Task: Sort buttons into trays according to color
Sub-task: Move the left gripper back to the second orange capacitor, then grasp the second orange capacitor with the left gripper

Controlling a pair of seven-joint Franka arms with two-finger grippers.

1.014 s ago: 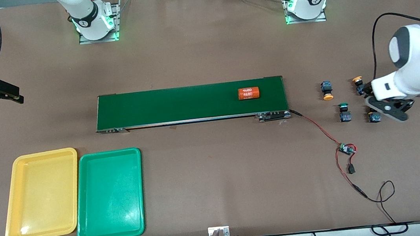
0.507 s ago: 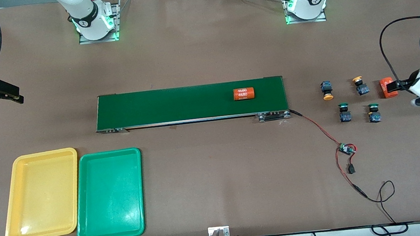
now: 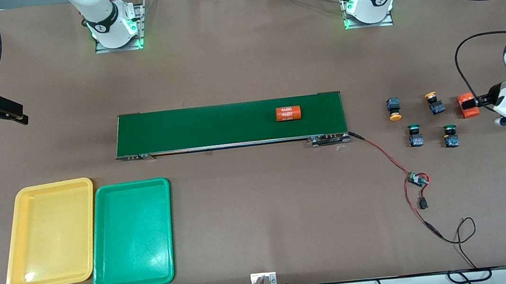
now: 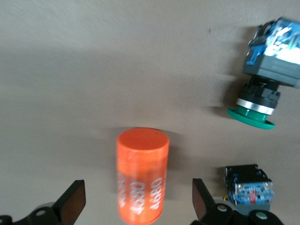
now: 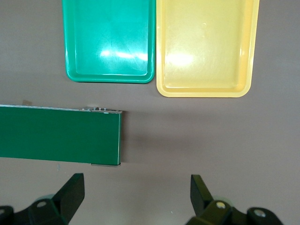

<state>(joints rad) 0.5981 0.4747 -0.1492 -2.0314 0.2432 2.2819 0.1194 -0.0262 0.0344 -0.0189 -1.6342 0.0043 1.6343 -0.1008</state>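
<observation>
Trays (image 3: 96, 232) bare; both hands wide: left (image 4: 136, 206) around cylinder (image 4: 141, 173), right (image 5: 136, 199) aloft.

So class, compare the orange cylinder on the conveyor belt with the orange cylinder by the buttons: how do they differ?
The cylinder on the conveyor belt lies on its side on the dark-green belt; the cylinder by the buttons lies on the bare table.
The belt cylinder has no gripper near; the other sits between the open jaws of the left gripper.
Both are orange with white numerals.
</observation>
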